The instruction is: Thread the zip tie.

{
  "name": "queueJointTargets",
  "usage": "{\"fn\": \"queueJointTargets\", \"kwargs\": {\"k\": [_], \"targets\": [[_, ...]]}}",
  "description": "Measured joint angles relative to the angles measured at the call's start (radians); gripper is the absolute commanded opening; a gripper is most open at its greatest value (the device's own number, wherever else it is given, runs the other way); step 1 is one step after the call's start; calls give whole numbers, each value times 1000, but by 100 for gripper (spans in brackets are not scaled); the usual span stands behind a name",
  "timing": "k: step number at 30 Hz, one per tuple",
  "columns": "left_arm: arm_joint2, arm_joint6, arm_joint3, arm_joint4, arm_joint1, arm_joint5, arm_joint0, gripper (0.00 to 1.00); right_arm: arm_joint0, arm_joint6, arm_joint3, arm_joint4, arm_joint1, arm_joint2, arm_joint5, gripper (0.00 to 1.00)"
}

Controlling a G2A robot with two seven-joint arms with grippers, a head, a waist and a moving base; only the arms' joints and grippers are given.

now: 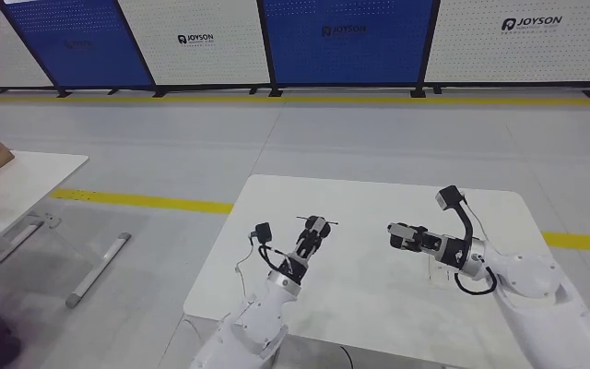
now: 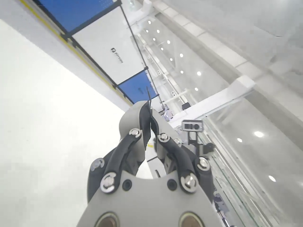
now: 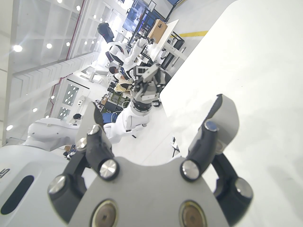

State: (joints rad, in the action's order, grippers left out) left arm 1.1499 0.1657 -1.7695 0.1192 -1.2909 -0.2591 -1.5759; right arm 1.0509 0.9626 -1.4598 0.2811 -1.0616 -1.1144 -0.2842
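A thin black zip tie (image 1: 316, 221) is pinched in my left gripper (image 1: 315, 231), held above the white table (image 1: 369, 304) near its middle left. In the left wrist view the tie (image 2: 148, 96) sticks out as a short black strip past the shut fingertips (image 2: 144, 116) of the left gripper (image 2: 149, 115). My right gripper (image 1: 395, 236) hangs to the right of it, pointing toward the left one, with a gap of table between them. In the right wrist view the right gripper (image 3: 156, 109) is open and holds nothing, and the left gripper (image 3: 148, 76) faces it farther off.
The table's far edge (image 1: 369, 181) lies behind both grippers, its left edge (image 1: 217, 249) close to the left arm. A second white table (image 1: 32, 180) stands far left across the floor. Bare tabletop spreads between and in front of the arms.
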Motion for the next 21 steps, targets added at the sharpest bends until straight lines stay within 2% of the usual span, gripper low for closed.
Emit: {"fn": "queueJointTargets", "kwargs": {"k": [5, 7, 10, 14, 17, 21], "targets": [[14, -25, -158, 9, 7, -79, -62, 0, 0, 0, 0, 0, 0, 0, 0, 100], [11, -40, -218, 5, 10, -83, -83, 0, 0, 0, 0, 0, 0, 0, 0, 100], [7, -49, -270, 19, 12, -81, -104, 0, 0, 0, 0, 0, 0, 0, 0, 100], [-4, -47, -267, 40, 12, -81, -108, 0, 0, 0, 0, 0, 0, 0, 0, 100], [-13, -37, -234, 64, 11, -74, -98, 0, 0, 0, 0, 0, 0, 0, 0, 100], [-29, -40, -178, 68, 7, -40, -79, 0, 0, 0, 0, 0, 0, 0, 0, 100]]}}
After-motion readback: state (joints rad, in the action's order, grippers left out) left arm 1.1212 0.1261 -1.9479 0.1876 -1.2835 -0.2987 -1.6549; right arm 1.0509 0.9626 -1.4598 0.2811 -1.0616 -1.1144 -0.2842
